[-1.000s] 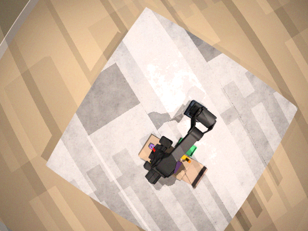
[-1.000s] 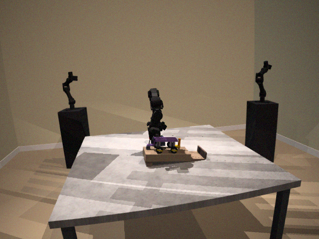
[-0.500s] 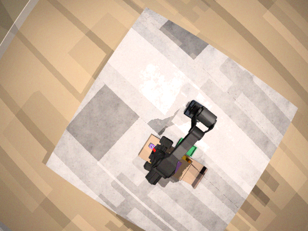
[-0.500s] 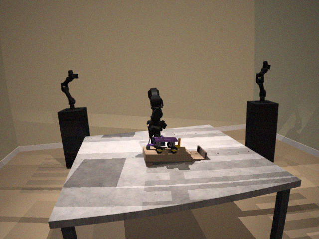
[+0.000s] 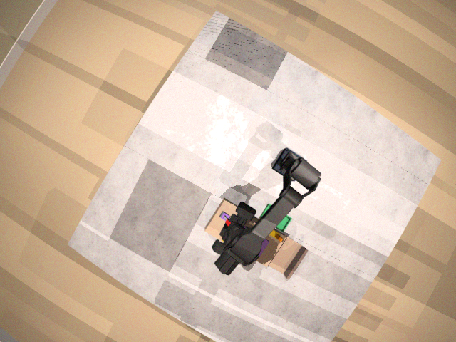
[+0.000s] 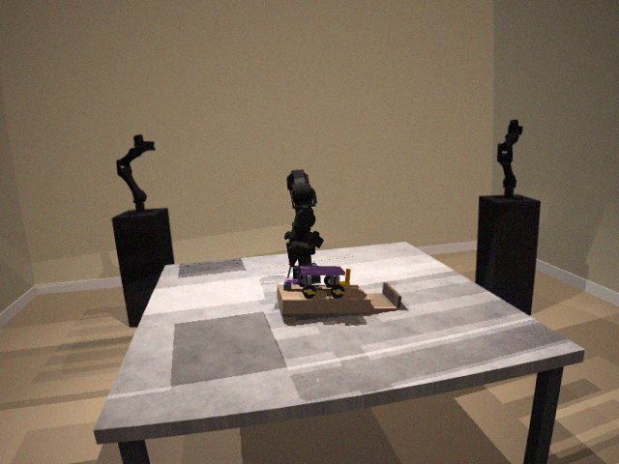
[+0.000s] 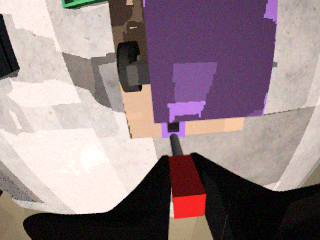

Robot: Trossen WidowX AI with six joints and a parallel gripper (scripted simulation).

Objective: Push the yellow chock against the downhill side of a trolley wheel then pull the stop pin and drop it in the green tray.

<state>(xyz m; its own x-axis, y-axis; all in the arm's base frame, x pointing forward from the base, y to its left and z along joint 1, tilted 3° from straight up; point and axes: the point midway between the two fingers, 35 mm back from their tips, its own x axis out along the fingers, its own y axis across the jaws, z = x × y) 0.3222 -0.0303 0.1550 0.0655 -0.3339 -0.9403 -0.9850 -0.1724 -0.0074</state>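
Note:
My gripper (image 7: pixel 179 160) is shut on the red head of the stop pin (image 7: pixel 189 200) (image 5: pixel 228 222) at the trolley's uphill end. In the wrist view the pin's grey shaft points at the square hole of the purple bracket (image 7: pixel 166 131) (image 5: pixel 224 215); its tip shows near the hole, and I cannot tell whether it is fully clear. The purple trolley (image 6: pixel 322 271) (image 7: pixel 235 50) stands on the wooden ramp (image 6: pixel 325 306) (image 5: pixel 287 254). The yellow chock (image 6: pixel 344 283) (image 5: pixel 273 234) with its upright orange handle (image 6: pixel 347 275) (image 5: pixel 278 237) is by the trolley's downhill end; wheel contact is hidden.
The green tray (image 5: pixel 285 223) (image 7: pixel 85 4) lies beside the ramp, partly under my arm in the top view. An end board (image 6: pixel 392 294) (image 5: pixel 296 262) stands at the ramp's low end. Two other arms stand on black pedestals (image 6: pixel 144 264) (image 6: pixel 507 249) beyond the table.

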